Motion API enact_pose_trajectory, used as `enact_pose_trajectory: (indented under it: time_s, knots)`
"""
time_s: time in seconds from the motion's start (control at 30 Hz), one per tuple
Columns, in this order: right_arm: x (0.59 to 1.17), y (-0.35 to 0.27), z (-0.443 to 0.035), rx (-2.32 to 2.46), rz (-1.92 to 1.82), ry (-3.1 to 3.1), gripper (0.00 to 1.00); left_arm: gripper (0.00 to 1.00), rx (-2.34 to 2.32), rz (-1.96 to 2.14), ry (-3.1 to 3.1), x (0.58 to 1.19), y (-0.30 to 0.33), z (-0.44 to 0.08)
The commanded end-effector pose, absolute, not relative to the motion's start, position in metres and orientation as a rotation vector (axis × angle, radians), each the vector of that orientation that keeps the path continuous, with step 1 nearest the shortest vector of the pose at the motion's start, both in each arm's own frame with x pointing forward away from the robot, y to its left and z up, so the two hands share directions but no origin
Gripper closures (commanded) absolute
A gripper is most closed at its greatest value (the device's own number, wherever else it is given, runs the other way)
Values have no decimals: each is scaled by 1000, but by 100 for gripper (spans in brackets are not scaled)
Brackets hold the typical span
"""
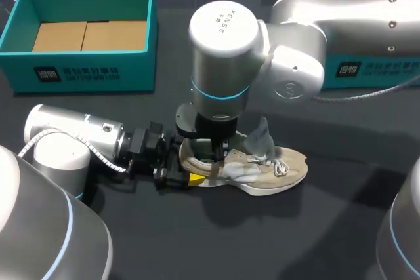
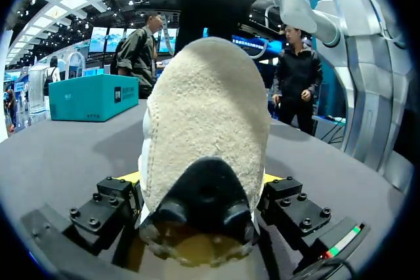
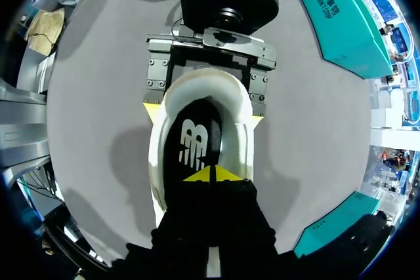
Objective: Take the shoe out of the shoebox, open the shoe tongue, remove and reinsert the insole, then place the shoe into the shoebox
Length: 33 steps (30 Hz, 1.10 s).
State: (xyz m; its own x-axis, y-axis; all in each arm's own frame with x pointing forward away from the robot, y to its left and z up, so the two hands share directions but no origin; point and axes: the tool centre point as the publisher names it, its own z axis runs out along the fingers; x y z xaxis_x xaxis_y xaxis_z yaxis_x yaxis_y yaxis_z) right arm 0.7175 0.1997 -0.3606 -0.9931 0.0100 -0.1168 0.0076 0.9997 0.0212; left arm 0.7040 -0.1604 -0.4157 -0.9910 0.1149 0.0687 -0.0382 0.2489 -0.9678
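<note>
Shoe (image 1: 256, 172) sits at centre, toe toward 3 o'clock, shoebox (image 1: 85, 31) off at 10. Our left gripper (image 1: 180, 174) clamps the heel from both sides. Our right gripper (image 3: 211, 175), tips pressed together, is down on the insole (image 3: 197, 139). Best we keep that heel pinned and work slowly.

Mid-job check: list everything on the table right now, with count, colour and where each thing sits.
shoe: one, beige, on its sole at the table's middle, outside both boxes.
insole: one, black with a white logo, lying inside the shoe.
shoebox: one, teal with a brown cardboard floor, far left corner, nothing in it.
teal box: one more, far right, mostly hidden behind the right arm.
table: one, black.
left gripper: one, yellow-tipped, shut on the shoe's heel from both sides.
right gripper: one, yellow-tipped, pointing down into the shoe's opening, tips together at the insole.
</note>
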Motion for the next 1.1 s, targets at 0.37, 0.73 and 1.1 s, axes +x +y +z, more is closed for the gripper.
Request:
enact_pose_trajectory:
  time_s: [0.37, 0.73, 1.1]
  knots:
    - [714, 189, -373, 57, 24, 3036, 100, 100, -74, 1851, -2381, 703, -162, -418]
    - [711, 173, -375, 148, 2, 3006, 82, 100, -74, 1851, -2381, 703, -162, -418]
    - [715, 164, -384, 201, 45, 3022, 63, 100, -74, 1851, -2381, 703, -162, -418]
